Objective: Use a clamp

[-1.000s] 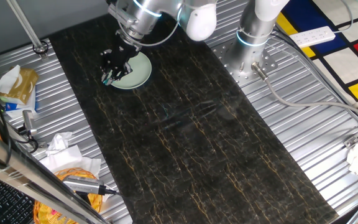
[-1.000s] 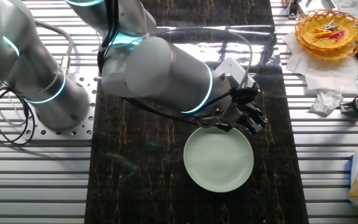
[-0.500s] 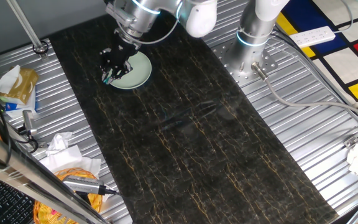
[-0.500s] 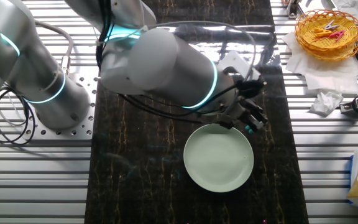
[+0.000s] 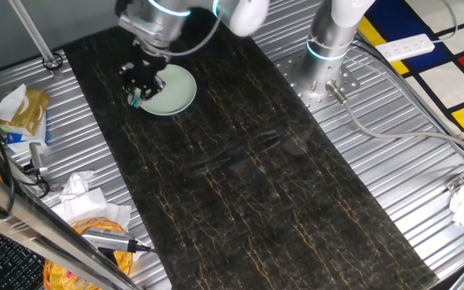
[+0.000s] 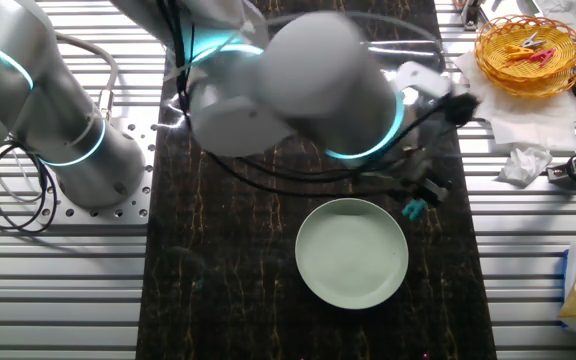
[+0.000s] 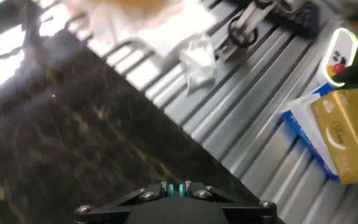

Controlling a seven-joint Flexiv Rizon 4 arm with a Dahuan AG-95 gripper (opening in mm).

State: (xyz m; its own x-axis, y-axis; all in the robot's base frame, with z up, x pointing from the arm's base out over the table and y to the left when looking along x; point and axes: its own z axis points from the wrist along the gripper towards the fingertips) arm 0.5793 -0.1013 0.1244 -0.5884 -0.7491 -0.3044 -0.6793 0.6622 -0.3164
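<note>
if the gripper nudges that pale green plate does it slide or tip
The round pale green plate looks shallow and lies flat on the dark marbled mat, so it would likely slide rather than tip. It appears rigid, possibly breakable. The mat's sheen suggests little friction.

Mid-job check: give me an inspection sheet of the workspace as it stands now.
Surface: dark marbled mat on ribbed metal table.
Job's things: teal clamp at the gripper's tips, beside the pale green plate, off its rim.
Clutter: wicker basket, crumpled tissue, yellow box.
Grippers: gripper blurred; appears shut on the clamp.
Cables: black bundle by the arm base.
Surroundings: colour-block floor.
</note>
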